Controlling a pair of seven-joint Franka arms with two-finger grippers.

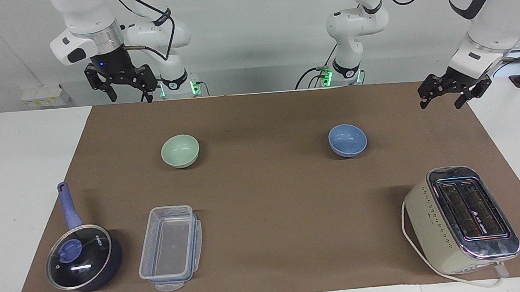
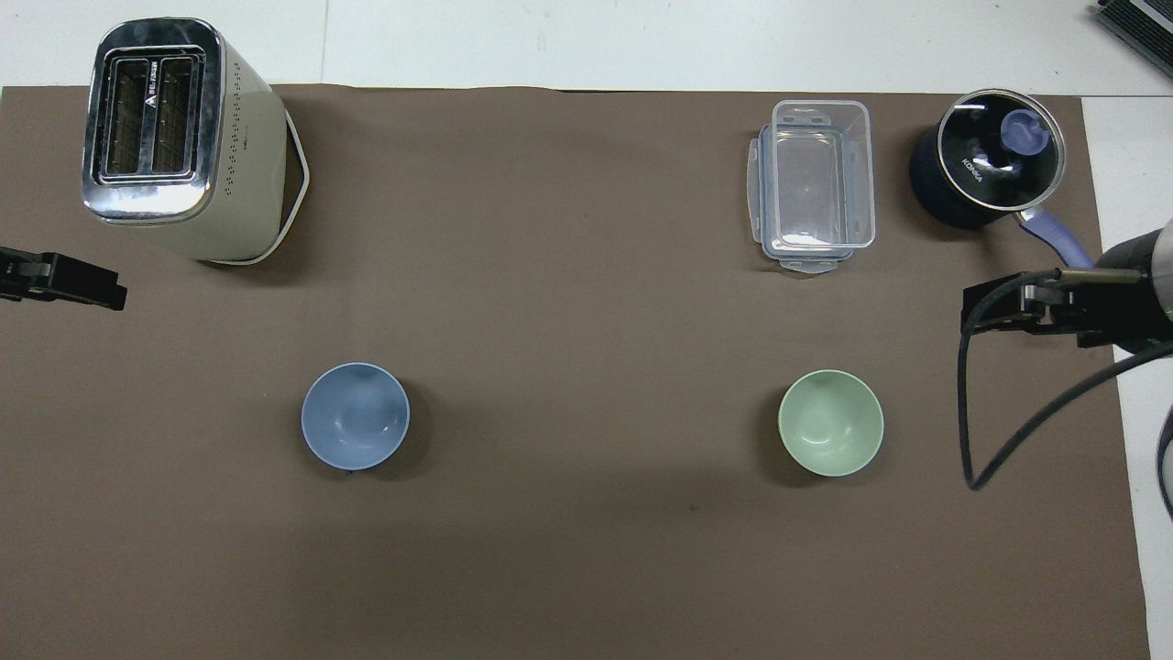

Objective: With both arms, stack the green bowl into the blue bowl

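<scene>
The pale green bowl (image 1: 180, 151) sits upright on the brown mat toward the right arm's end; it also shows in the overhead view (image 2: 831, 423). The blue bowl (image 1: 347, 140) sits upright toward the left arm's end, level with the green bowl, and shows in the overhead view (image 2: 356, 415). My right gripper (image 1: 131, 99) hangs open and empty in the air over the mat's edge by its base, apart from the green bowl. My left gripper (image 1: 441, 105) hangs open and empty over the mat's corner at its own end, apart from the blue bowl.
A cream toaster (image 1: 461, 219) stands farther from the robots than the blue bowl. A clear plastic box (image 1: 170, 248) and a dark lidded pan with a blue handle (image 1: 81, 257) lie farther from the robots than the green bowl. White table (image 1: 19, 151) surrounds the mat.
</scene>
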